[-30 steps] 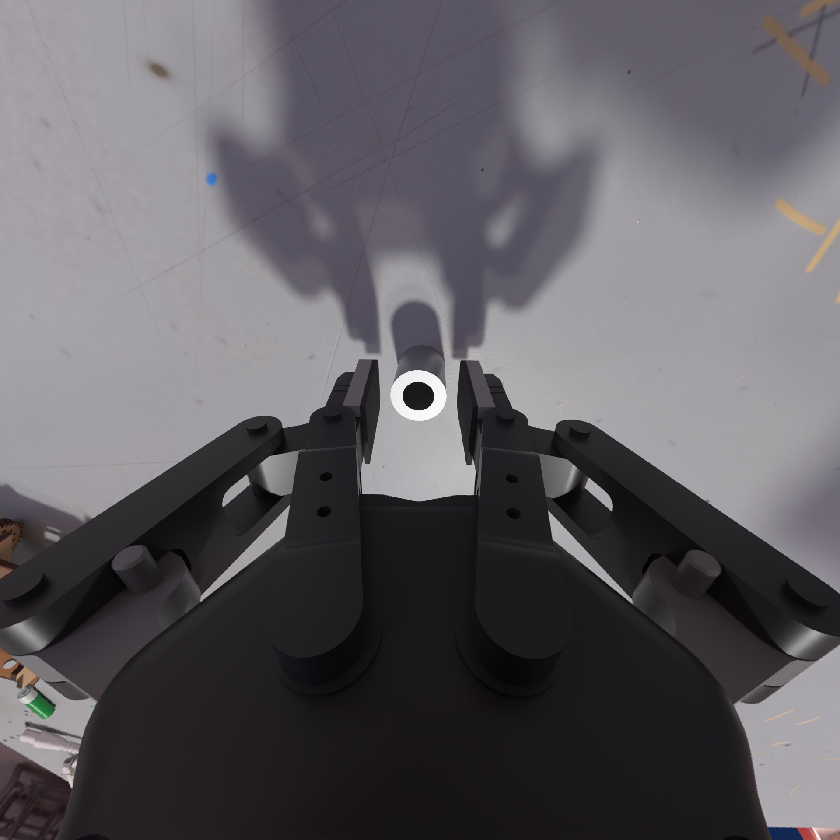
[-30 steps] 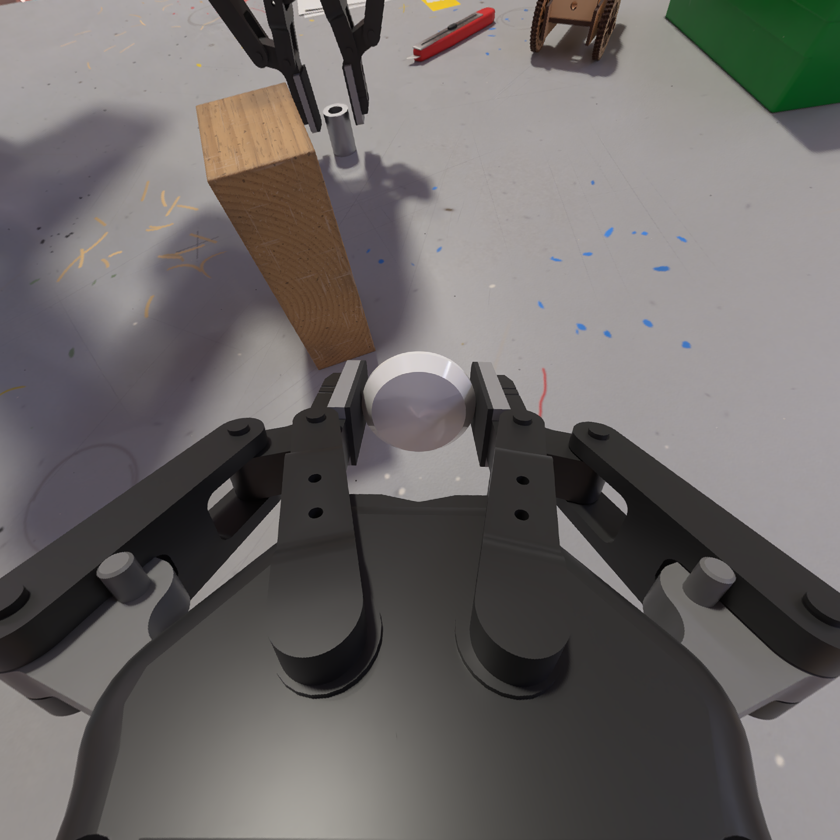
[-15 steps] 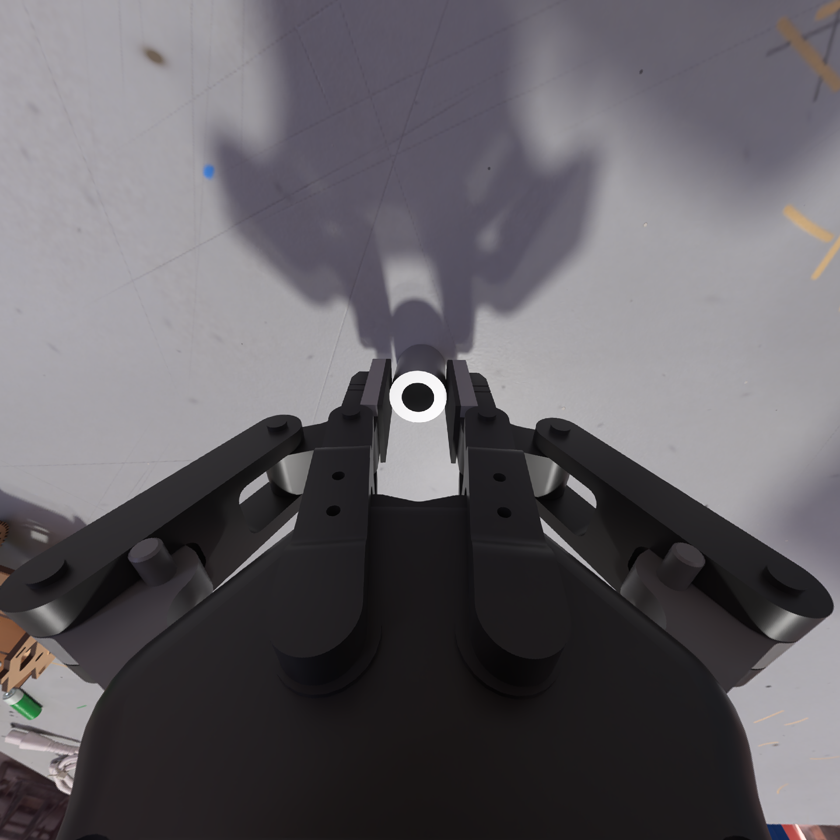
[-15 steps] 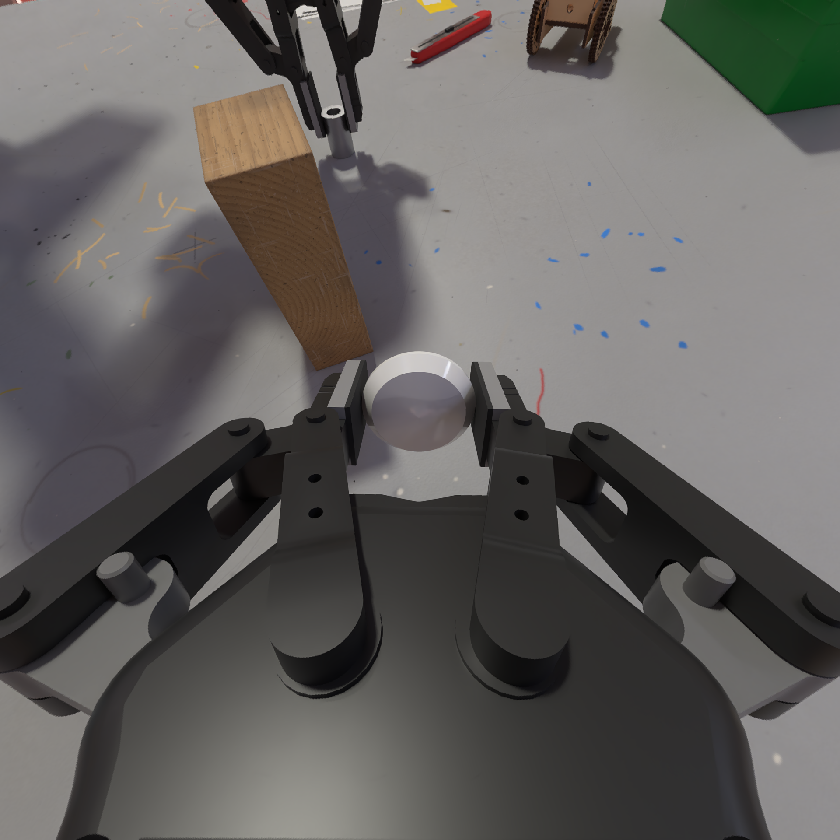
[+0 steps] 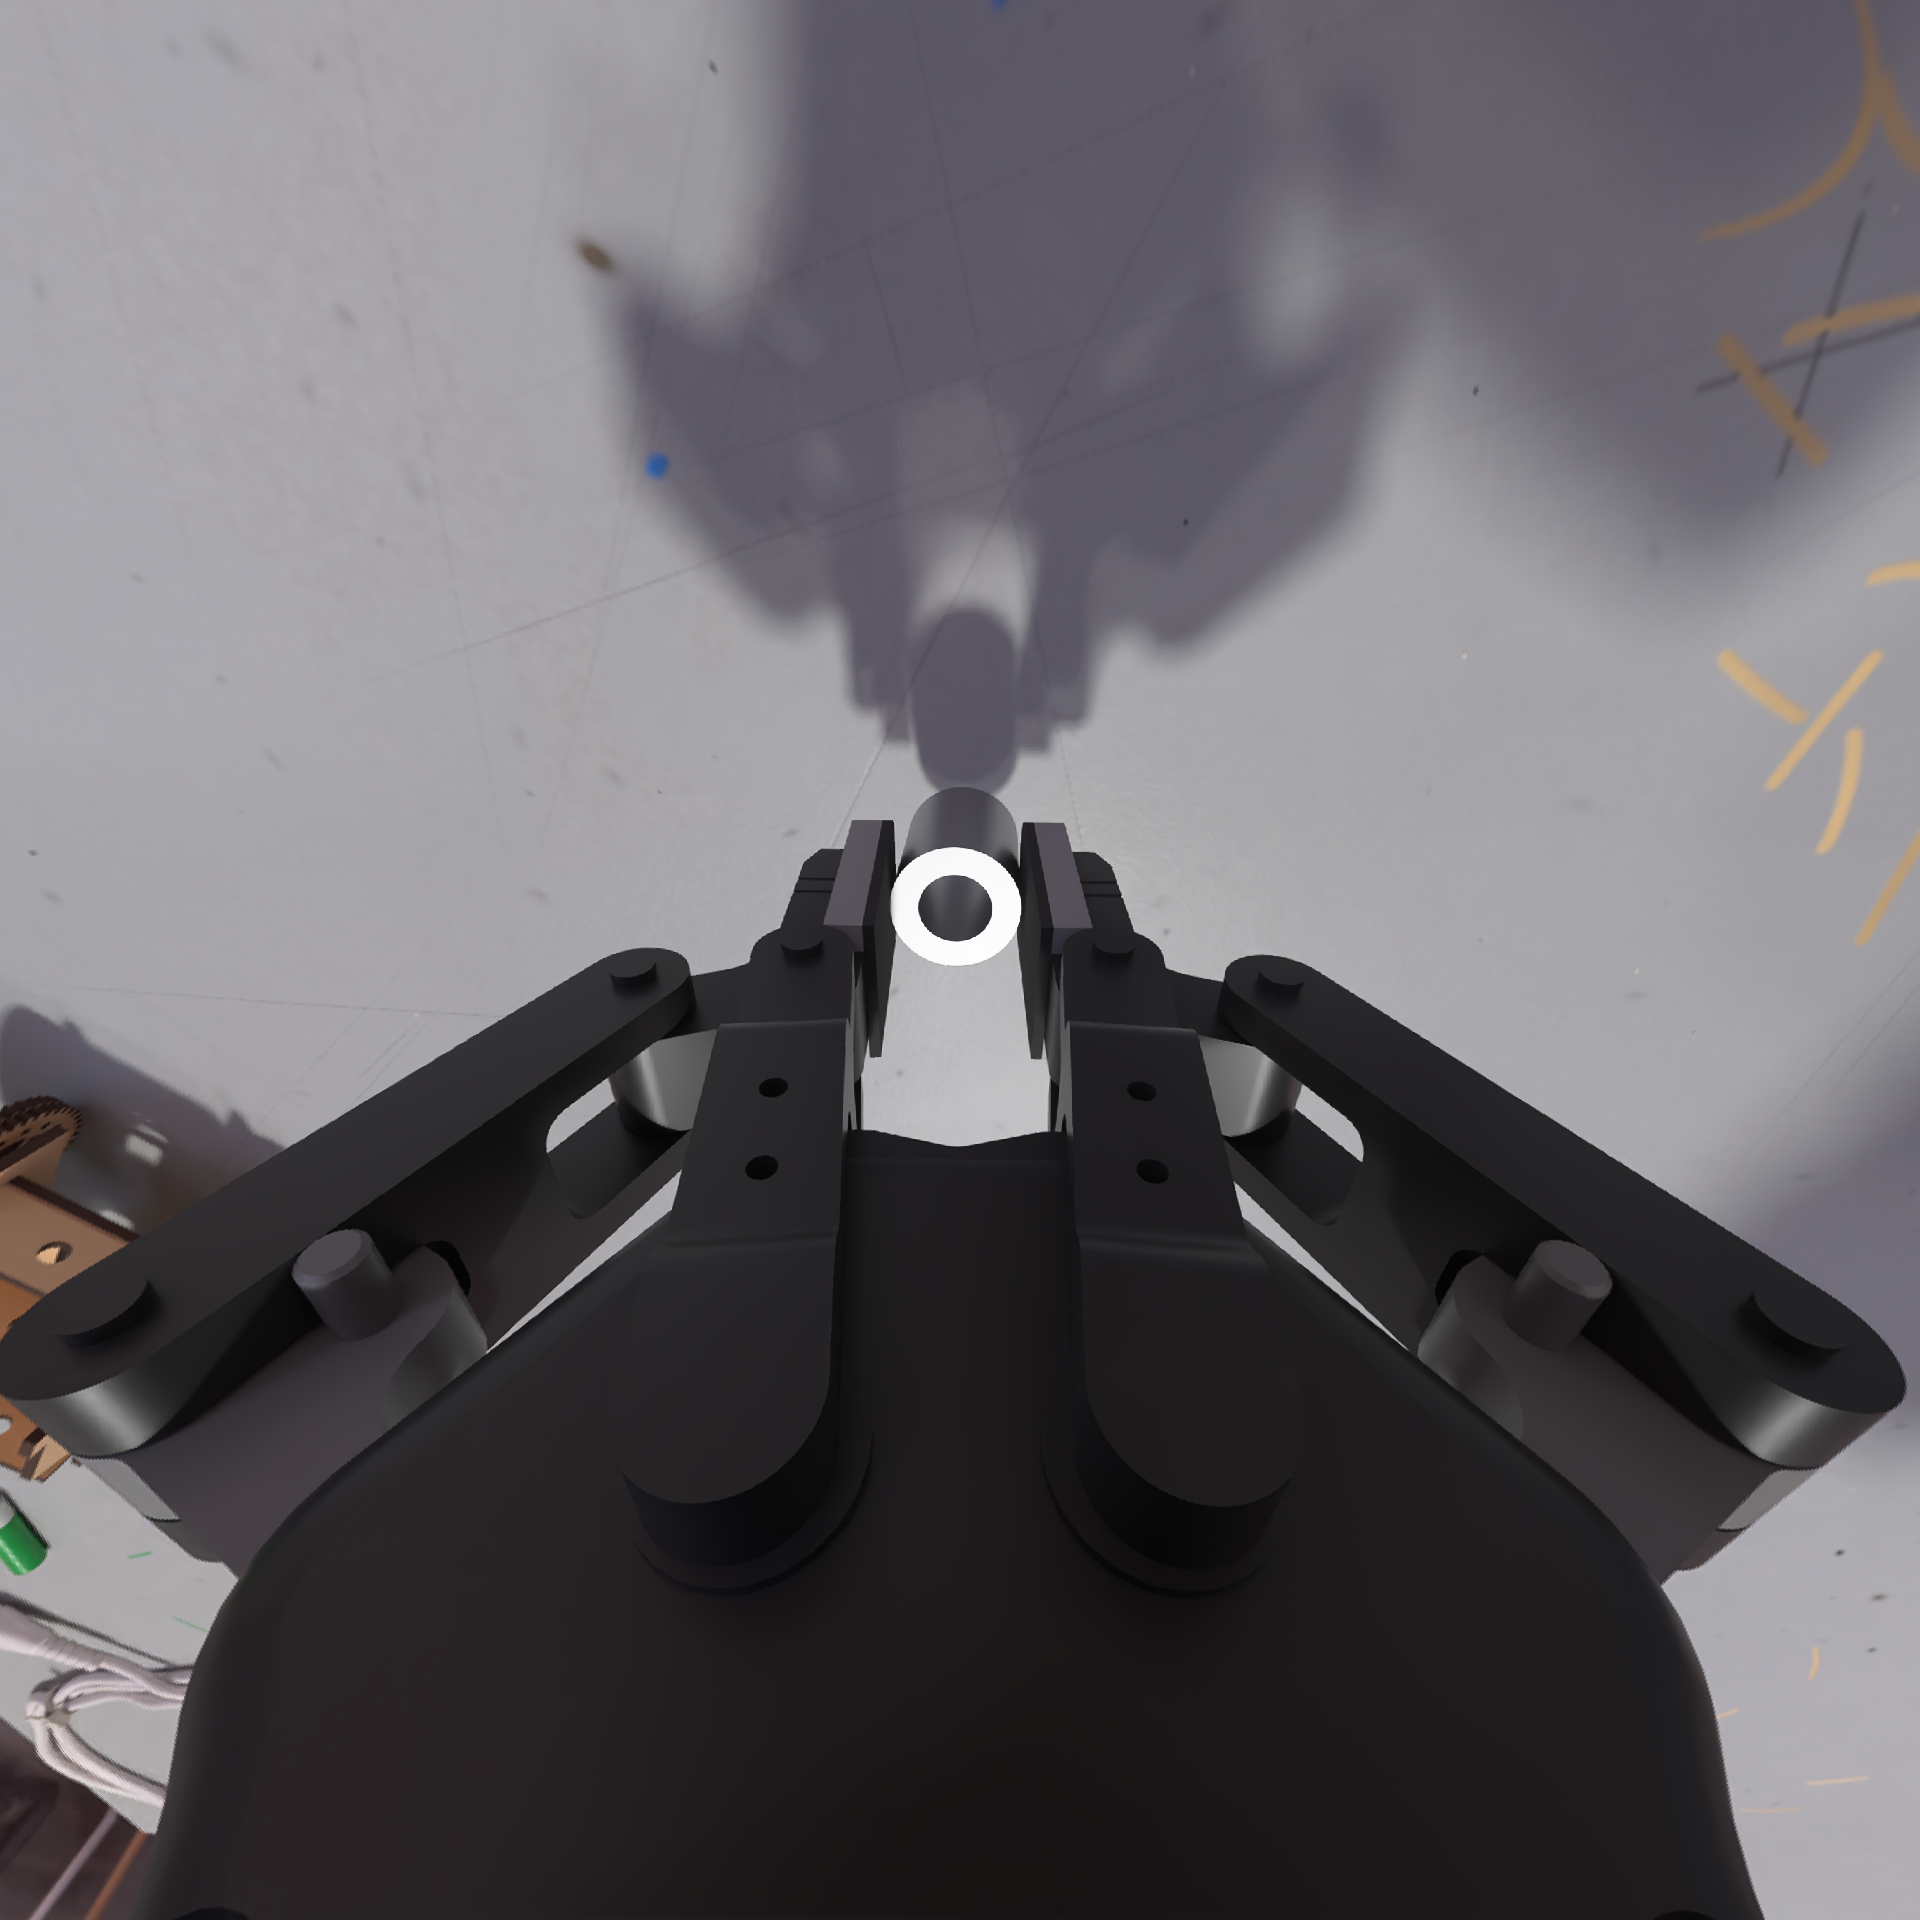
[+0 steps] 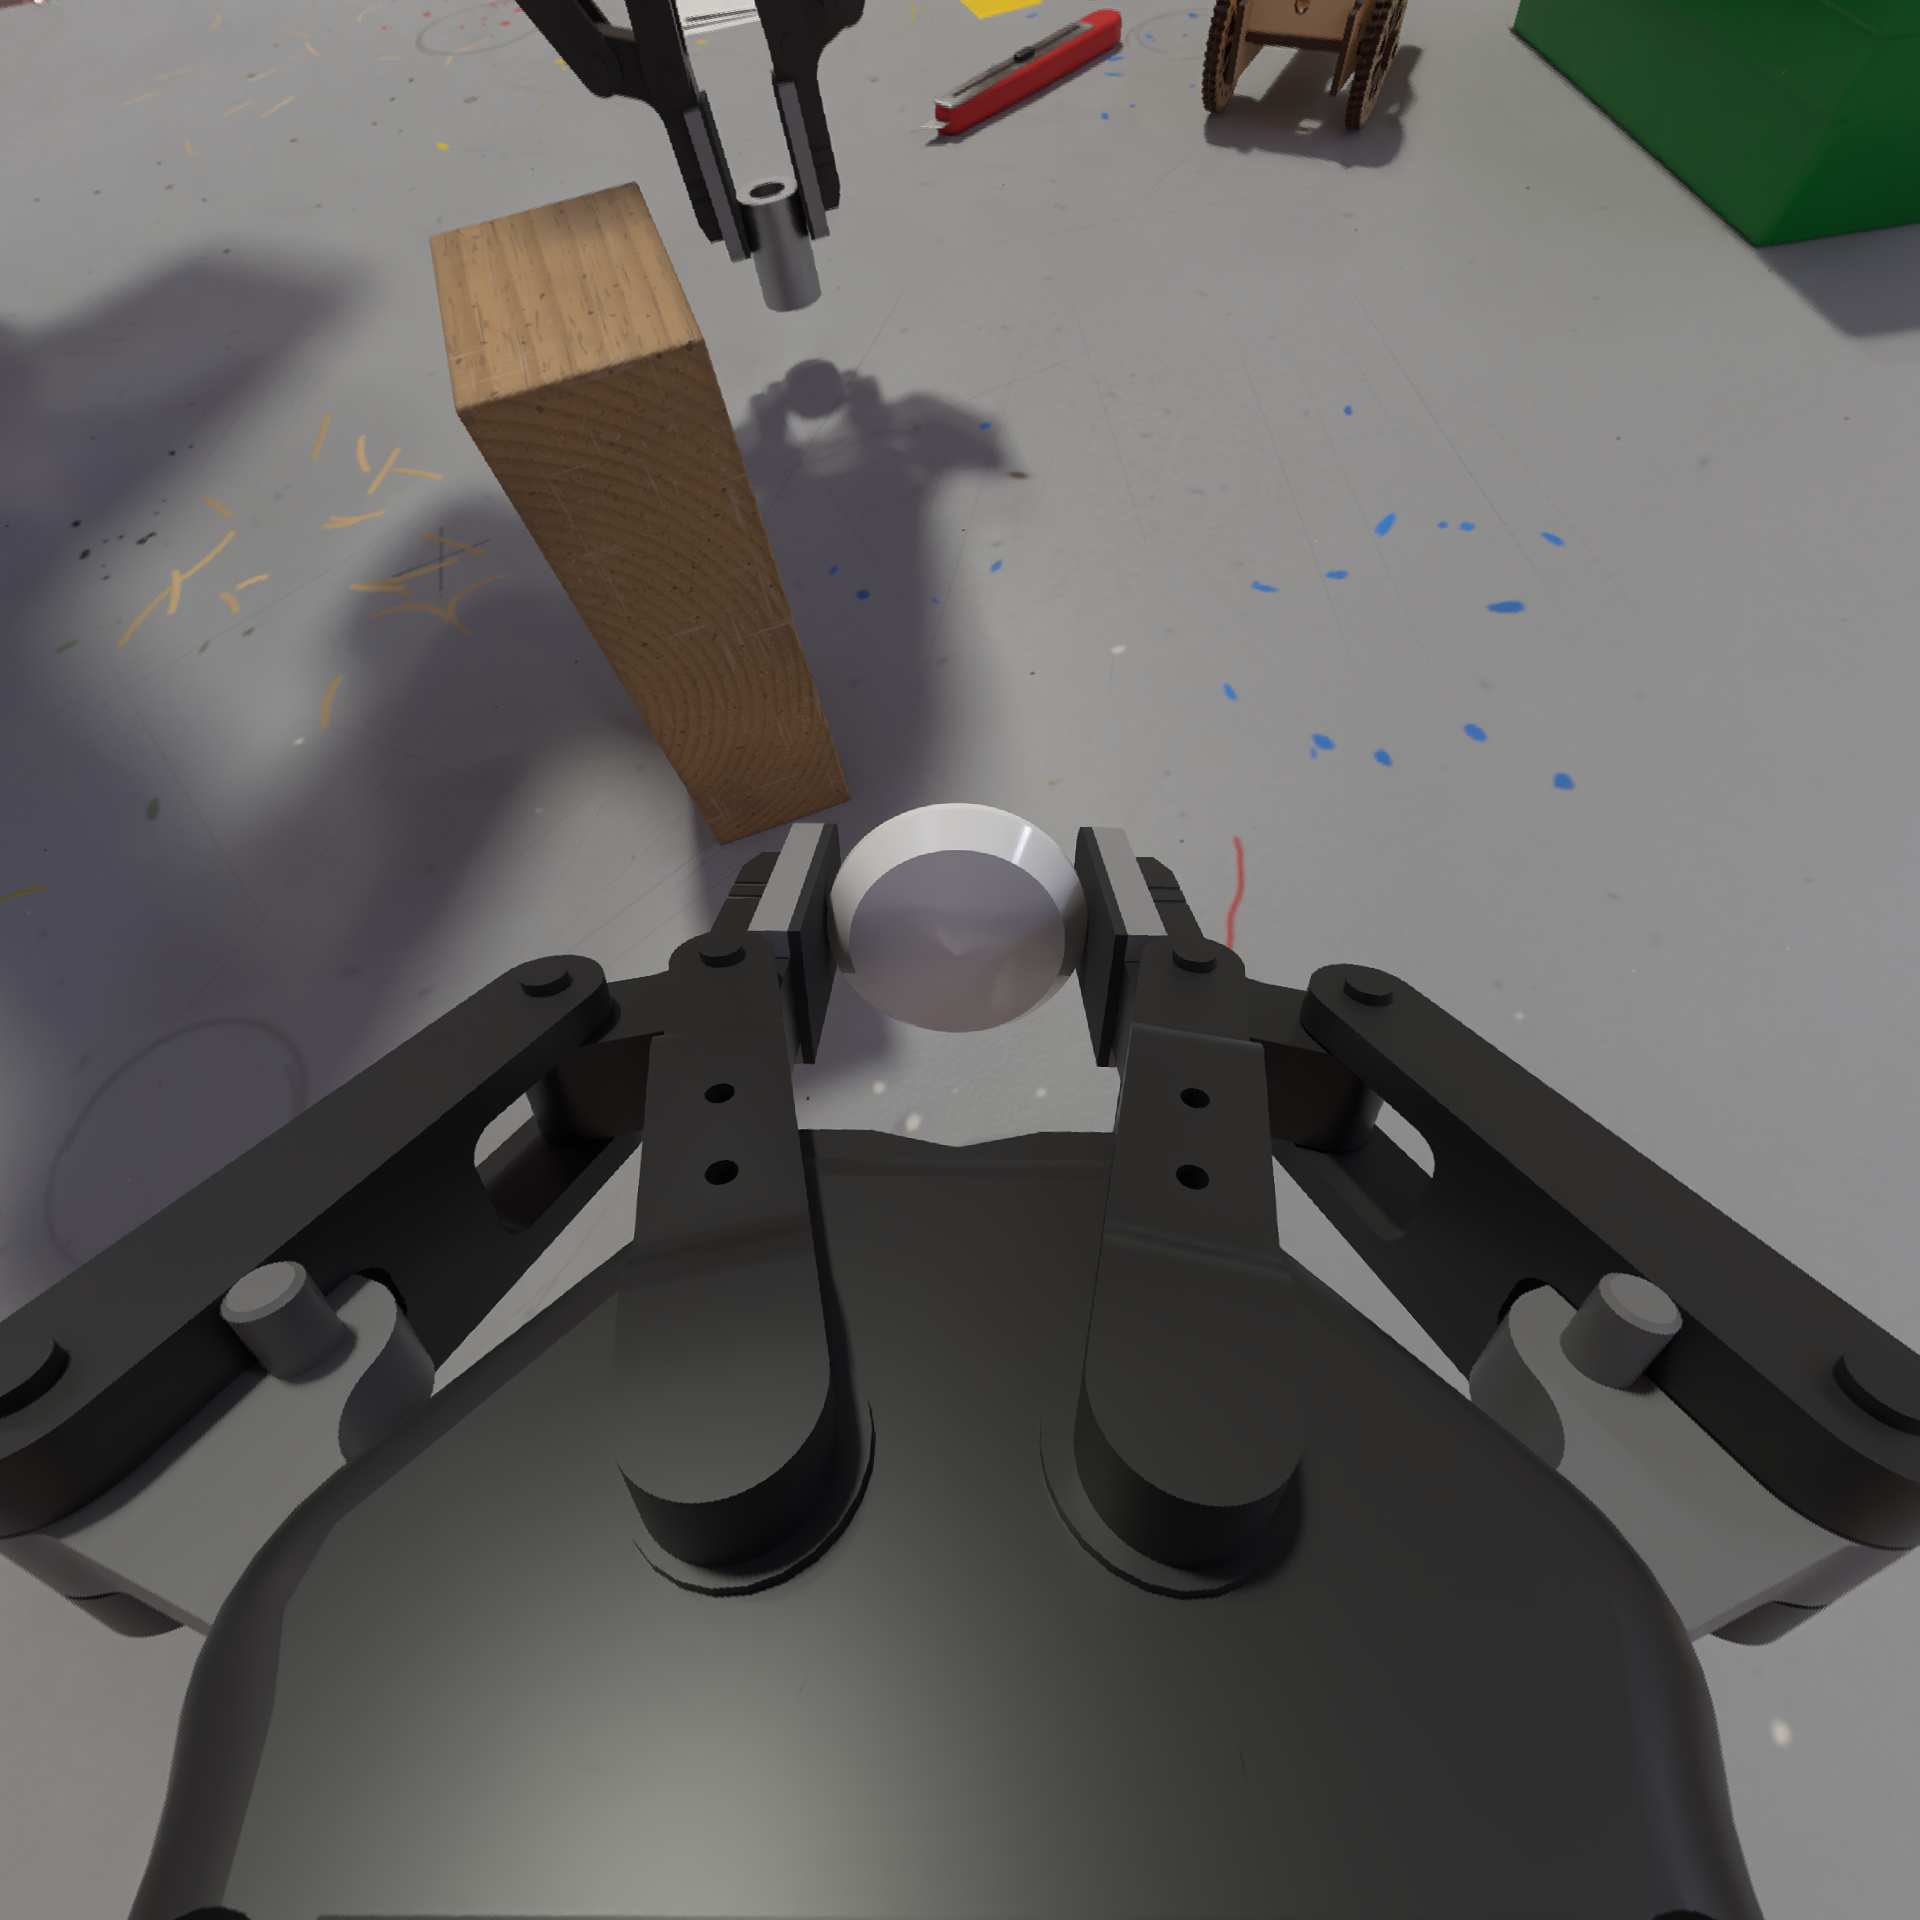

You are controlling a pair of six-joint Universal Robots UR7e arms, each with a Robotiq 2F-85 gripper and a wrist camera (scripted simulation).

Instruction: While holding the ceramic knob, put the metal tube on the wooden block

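Note:
My left gripper (image 5: 956, 894) is shut on the metal tube (image 5: 956, 906), a short grey cylinder seen end-on as a white ring. In the right wrist view the left gripper (image 6: 767, 223) holds the tube (image 6: 779, 249) upright, lifted clear of the grey floor, just right of the top of the wooden block (image 6: 623, 488). The tall block stands upright. My right gripper (image 6: 956, 914) is shut on the white ceramic knob (image 6: 951, 920), held above the floor near the block's base.
A red utility knife (image 6: 1029, 73), a small wooden wheeled cart (image 6: 1299, 52) and a green box (image 6: 1745, 104) lie at the back right. Wood shavings (image 6: 260, 561) lie left of the block. A cart part (image 5: 42, 1226), a green cell (image 5: 19, 1553) and white cable (image 5: 83, 1714) show at the left edge.
My left gripper closed on the metal tube, then lifted it off the floor; its shadow now lies apart below it. The right gripper kept its hold on the knob.

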